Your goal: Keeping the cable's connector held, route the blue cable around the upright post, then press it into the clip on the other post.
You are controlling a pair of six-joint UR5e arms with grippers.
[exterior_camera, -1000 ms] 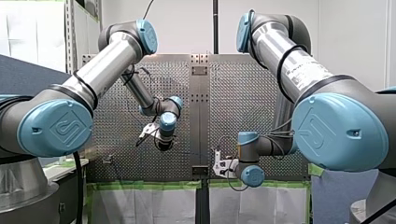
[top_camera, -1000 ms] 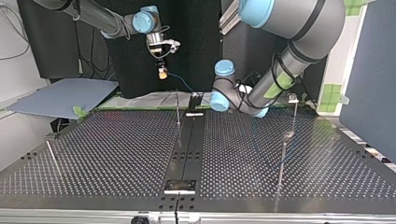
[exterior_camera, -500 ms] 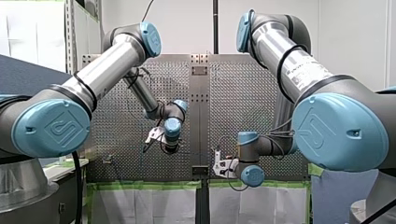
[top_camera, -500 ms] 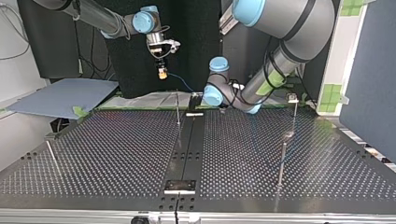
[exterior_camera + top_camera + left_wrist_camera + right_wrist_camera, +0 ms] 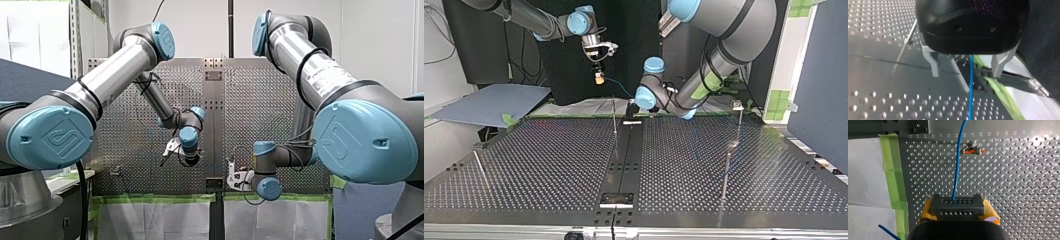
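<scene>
Blue cable (image 5: 971, 87) runs untouched between the wide-open metal jaws of my left gripper (image 5: 965, 75), while my right gripper (image 5: 958, 213) has its yellow pads (image 5: 991, 213) clamped on the dark connector (image 5: 957, 205). Routing seems about to start: next, the left jaws likely need to close on the cable, then lead it around the upright post (image 5: 906, 43) beside them.

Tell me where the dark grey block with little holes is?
In the right wrist view, the dark grey holed block is pinched between my right gripper's yellow pads, the blue cable running out of it.
</scene>
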